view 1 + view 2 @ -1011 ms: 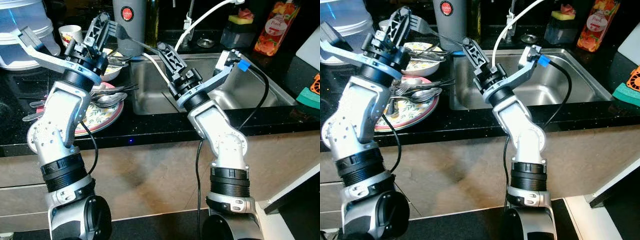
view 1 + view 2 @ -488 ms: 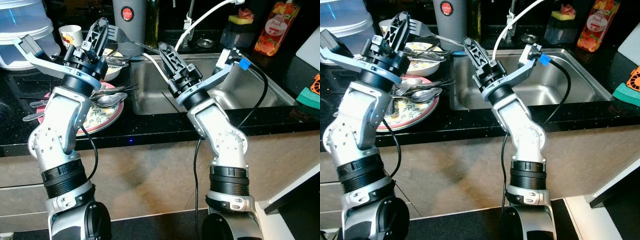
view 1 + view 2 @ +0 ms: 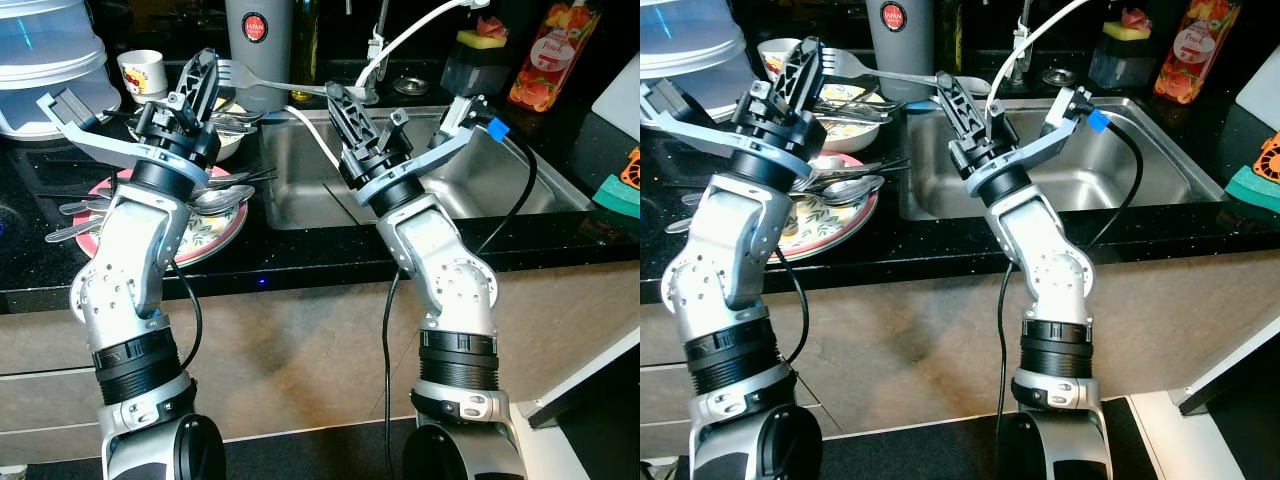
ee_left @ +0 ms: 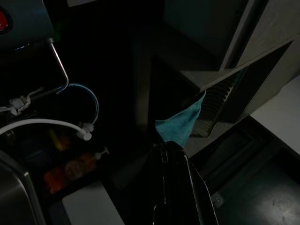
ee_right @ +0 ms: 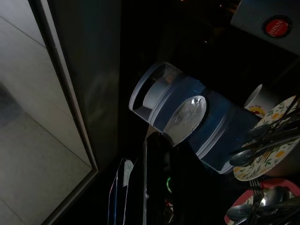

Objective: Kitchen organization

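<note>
A long silver utensil (image 3: 270, 78) hangs level above the counter, in front of the grey canister. Its head is beside my left gripper's tips and its handle runs across to my right gripper. My right gripper (image 3: 335, 92) is raised over the sink's left rim and shut on the utensil. In the right wrist view a silver spoon-shaped head (image 5: 185, 117) sticks out just past the shut fingers (image 5: 157, 140). My left gripper (image 3: 205, 62) is raised over the dishes. In the dark left wrist view its fingers (image 4: 171, 154) lie together with nothing seen between them.
A floral plate (image 3: 205, 235) piled with spoons and forks lies on the black counter, with a bowl (image 3: 225, 145) behind it. A cup (image 3: 142, 68), stacked clear containers (image 3: 50, 50), a grey canister (image 3: 258, 40), the steel sink (image 3: 480, 190) and a juice bottle (image 3: 545, 55) stand around.
My left gripper has dropped slightly. The utensil has tipped to level, and its handle now reaches past my right gripper, which has edged to the right.
</note>
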Controlling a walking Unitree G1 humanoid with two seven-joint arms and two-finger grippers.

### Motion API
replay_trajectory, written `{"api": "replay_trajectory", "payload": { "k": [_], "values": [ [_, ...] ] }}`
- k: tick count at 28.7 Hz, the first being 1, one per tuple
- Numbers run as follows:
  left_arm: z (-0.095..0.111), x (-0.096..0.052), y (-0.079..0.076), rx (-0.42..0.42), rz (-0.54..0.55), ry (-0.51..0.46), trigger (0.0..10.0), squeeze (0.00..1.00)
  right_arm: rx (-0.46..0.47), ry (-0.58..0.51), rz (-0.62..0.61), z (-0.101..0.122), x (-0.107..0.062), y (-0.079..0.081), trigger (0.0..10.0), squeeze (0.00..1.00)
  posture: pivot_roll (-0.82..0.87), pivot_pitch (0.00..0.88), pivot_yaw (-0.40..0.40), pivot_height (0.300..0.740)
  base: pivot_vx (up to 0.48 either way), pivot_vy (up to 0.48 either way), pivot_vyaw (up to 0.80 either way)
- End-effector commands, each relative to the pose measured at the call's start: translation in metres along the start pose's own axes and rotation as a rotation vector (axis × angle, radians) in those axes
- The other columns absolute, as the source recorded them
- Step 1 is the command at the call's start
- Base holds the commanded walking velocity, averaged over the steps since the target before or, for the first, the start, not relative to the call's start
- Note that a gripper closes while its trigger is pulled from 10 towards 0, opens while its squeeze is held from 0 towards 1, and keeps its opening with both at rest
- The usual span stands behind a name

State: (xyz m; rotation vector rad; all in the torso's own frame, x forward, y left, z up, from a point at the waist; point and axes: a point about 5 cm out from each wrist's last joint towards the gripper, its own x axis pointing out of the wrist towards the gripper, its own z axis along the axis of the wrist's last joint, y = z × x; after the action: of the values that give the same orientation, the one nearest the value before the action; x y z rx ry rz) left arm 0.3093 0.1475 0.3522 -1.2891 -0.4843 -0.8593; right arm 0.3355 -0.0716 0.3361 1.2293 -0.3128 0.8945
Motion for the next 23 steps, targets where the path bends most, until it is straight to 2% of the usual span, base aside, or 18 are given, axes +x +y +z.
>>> {"api": "replay_trajectory", "payload": {
  "k": [1, 2, 3, 6, 9, 14, 15, 16, 20, 23],
  "values": [
    [-0.006, -0.002, 0.003, 0.049, 0.035, 0.069, 0.0, 0.00, 0.024, -0.022, -0.004, -0.005, 0.003, 0.003, 0.0, 0.00, 0.00, 0.148, 0.032, 0.740, 0.000, 0.000, 0.00],
    [-0.005, -0.003, 0.004, 0.062, 0.049, 0.072, 1.7, 0.62, 0.031, -0.026, -0.005, -0.004, 0.003, 0.003, 0.0, 0.00, 0.00, 0.149, 0.032, 0.740, 0.000, 0.000, 0.00],
    [-0.006, -0.003, 0.004, 0.063, 0.051, 0.072, 10.0, 1.00, 0.033, -0.028, -0.006, -0.004, 0.003, 0.002, 0.0, 0.00, 0.00, 0.147, 0.032, 0.740, 0.000, 0.000, 0.00],
    [-0.005, -0.003, 0.005, 0.084, 0.057, 0.064, 10.0, 1.00, 0.035, -0.034, -0.010, -0.003, 0.002, 0.001, 0.0, 0.00, 0.00, 0.145, 0.031, 0.740, 0.000, 0.000, 0.00],
    [0.007, -0.003, 0.014, 0.173, 0.179, -0.021, 10.0, 1.00, 0.018, -0.049, -0.024, 0.003, 0.001, -0.002, 0.0, 0.00, 0.00, 0.141, 0.031, 0.740, 0.000, 0.000, 0.00],
    [0.020, -0.005, 0.023, 0.233, 0.258, -0.080, 10.0, 1.00, -0.015, -0.065, -0.037, 0.013, 0.000, -0.005, 0.0, 0.00, 0.00, 0.137, 0.031, 0.740, 0.000, 0.000, 0.00],
    [0.024, -0.005, 0.023, 0.244, 0.251, -0.097, 10.0, 0.48, -0.035, -0.076, -0.047, 0.018, -0.001, -0.008, 0.0, 0.00, 0.00, 0.136, 0.031, 0.740, 0.000, 0.000, 0.00],
    [0.026, -0.005, 0.022, 0.244, 0.242, -0.102, 10.0, 0.00, -0.045, -0.084, -0.052, 0.022, -0.001, -0.009, 0.0, 0.00, 0.00, 0.135, 0.030, 0.740, 0.000, 0.000, 0.00],
    [0.029, -0.006, 0.022, 0.259, 0.243, -0.114, 10.0, 0.00, -0.068, -0.110, -0.072, 0.031, -0.003, -0.013, 0.0, 0.00, 0.00, 0.133, 0.030, 0.740, 0.000, 0.000, 0.00],
    [0.037, -0.009, 0.026, 0.375, 0.309, -0.157, 10.0, 0.00, -0.108, -0.185, -0.118, 0.050, -0.005, -0.019, 0.0, 0.00, 0.00, 0.132, 0.030, 0.740, 0.000, 0.000, 0.00]
  ]
}}
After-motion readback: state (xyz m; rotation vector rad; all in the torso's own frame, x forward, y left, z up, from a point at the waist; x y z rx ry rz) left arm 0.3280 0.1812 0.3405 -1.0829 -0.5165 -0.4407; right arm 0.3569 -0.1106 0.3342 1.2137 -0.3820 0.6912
